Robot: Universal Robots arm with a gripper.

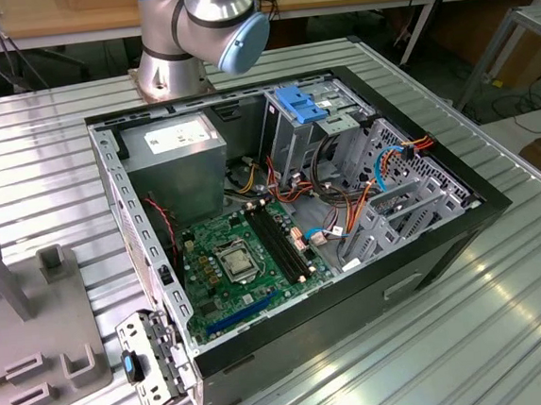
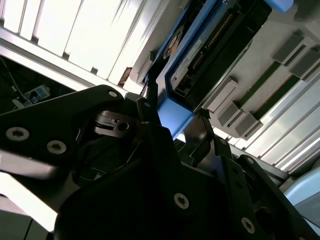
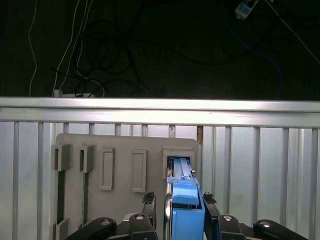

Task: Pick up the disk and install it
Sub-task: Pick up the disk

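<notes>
Two claw fingers [image 3: 149, 201] seemingly clamp the disk [image 3: 186, 212] at the grey holder [image 3: 120, 150].

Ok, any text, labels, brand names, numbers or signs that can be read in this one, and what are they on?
No text can be read in these pictures.
White label on the power supply, exterior view: print too small to read.
Markings on the motherboard, exterior view: too small to read.
Pale sticker on the disk, second wrist view: blurred, unreadable.
</notes>
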